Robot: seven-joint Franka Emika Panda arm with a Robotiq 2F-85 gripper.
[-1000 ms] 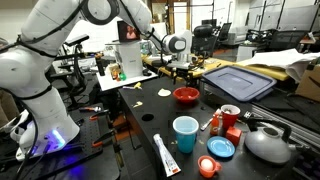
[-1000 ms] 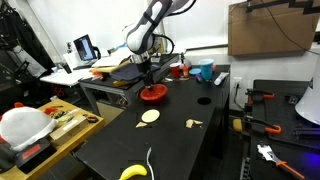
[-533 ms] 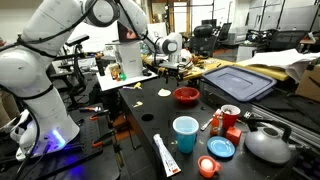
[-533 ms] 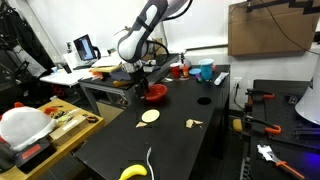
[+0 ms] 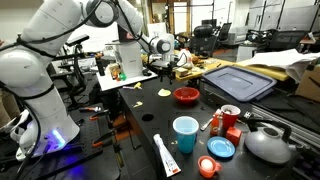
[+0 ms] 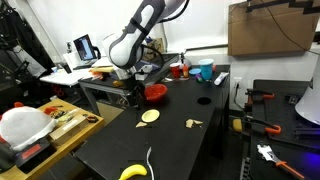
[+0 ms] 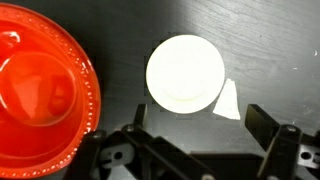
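In the wrist view my gripper (image 7: 200,122) is open and empty, its two dark fingers (image 7: 263,124) standing wide apart above the black table. Just ahead of them lies a cream round disc (image 7: 185,73) with a small white triangular scrap (image 7: 229,100) against its edge. A red bowl (image 7: 45,90) sits beside the disc, upright and apart from it. In both exterior views the gripper (image 5: 170,67) (image 6: 133,92) hangs above the table next to the red bowl (image 5: 186,95) (image 6: 155,92), over the cream disc (image 5: 165,92) (image 6: 149,116).
A blue cup (image 5: 185,133), white tube (image 5: 166,155), blue lid (image 5: 221,148), red block (image 5: 208,166) and red cup (image 5: 229,116) crowd one table end, by a grey bin lid (image 5: 238,80). A banana (image 6: 132,172) and a pale scrap (image 6: 194,124) lie at the other.
The arm has swung off the red bowl and now hangs lower over the cream disc. The jaws have stayed open.
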